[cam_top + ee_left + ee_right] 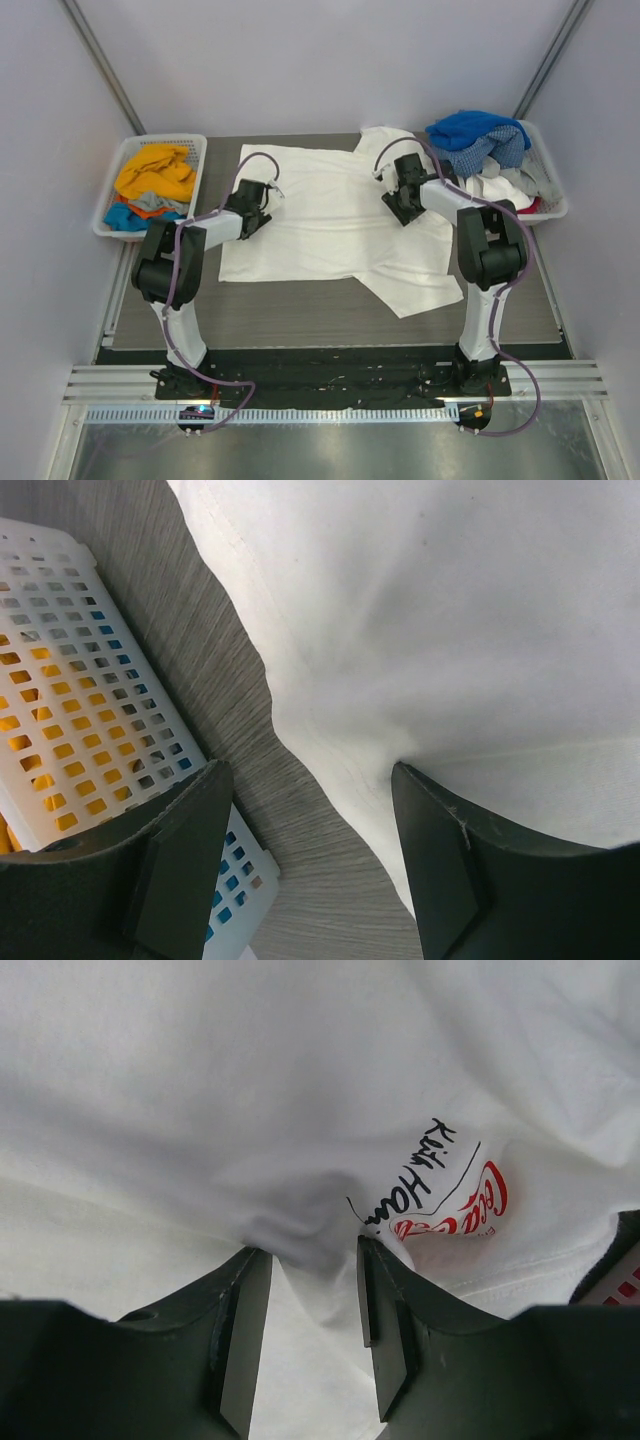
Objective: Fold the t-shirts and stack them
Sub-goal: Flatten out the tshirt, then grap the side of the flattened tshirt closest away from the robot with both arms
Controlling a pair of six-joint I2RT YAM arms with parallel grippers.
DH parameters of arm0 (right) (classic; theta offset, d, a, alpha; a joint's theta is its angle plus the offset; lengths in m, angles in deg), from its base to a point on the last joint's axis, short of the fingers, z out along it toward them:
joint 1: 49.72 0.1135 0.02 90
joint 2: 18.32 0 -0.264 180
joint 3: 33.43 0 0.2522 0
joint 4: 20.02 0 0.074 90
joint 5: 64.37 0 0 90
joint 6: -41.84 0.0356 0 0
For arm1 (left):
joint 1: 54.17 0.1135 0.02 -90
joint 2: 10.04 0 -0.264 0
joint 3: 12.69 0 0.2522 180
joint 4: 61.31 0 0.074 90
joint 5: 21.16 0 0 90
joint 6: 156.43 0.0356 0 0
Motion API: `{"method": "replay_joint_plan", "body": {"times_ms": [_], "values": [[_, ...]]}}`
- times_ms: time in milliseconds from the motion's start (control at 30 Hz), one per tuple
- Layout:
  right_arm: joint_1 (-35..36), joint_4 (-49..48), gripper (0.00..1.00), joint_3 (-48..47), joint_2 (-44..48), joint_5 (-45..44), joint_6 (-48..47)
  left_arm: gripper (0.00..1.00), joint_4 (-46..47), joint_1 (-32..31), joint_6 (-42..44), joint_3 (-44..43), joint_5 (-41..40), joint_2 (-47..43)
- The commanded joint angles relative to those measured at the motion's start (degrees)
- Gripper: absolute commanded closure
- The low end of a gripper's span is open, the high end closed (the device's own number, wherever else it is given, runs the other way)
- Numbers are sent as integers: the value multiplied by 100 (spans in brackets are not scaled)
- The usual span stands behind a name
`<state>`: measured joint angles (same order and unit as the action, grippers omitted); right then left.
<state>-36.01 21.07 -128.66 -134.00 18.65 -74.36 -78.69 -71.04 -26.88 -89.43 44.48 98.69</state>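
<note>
on the far half of the bench (300, 315) the white t-shirt (330, 225) lies spread out, left gripper (310, 780) fingers wide apart at its left edge, right gripper (313, 1255) part open over a fold beside the red print (455, 1210).

Light comes bright and even from above, leaving only soft shadows beneath my arms on the grey table (300, 318). The white t-shirt (330, 215) nearly washes out overhead. Close up, my left fingers (175, 870) and right fingers (238, 1345) loom dark and slightly blurred, while a grey shadow pools in the cloth fold between the right pair.
</note>
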Motion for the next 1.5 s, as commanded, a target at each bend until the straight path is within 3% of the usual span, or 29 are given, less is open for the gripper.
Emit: {"method": "replay_joint_plan", "body": {"times_ms": [0, 267, 367, 467, 667, 1033, 1467], "values": [[17, -70, 52, -150, 1, -58, 0, 30, -288, 60, -175, -12, 1, 141], [122, 298, 50, 307, 1063, 215, 114, 26, -771, -124, -659, -434, 318, -527], [245, 518, 41, 535, 1573, 320, 158, 25, -956, -290, -712, -505, 344, -852], [421, 747, 39, 746, 2057, 382, 185, 24, -1210, -440, -799, -478, 379, -1212], [685, 1327, 39, 1212, 2909, 619, 150, 25, -1378, -555, -774, 310, 450, -2099], [940, 2030, 43, 2803, 4123, 909, -895, 25, -1519, -564, -150, 1912, 775, -3419], [1608, 2382, 45, 3392, 4203, 1656, -1063, 27, -1484, -564, 114, 2361, 845, -3262]]}}
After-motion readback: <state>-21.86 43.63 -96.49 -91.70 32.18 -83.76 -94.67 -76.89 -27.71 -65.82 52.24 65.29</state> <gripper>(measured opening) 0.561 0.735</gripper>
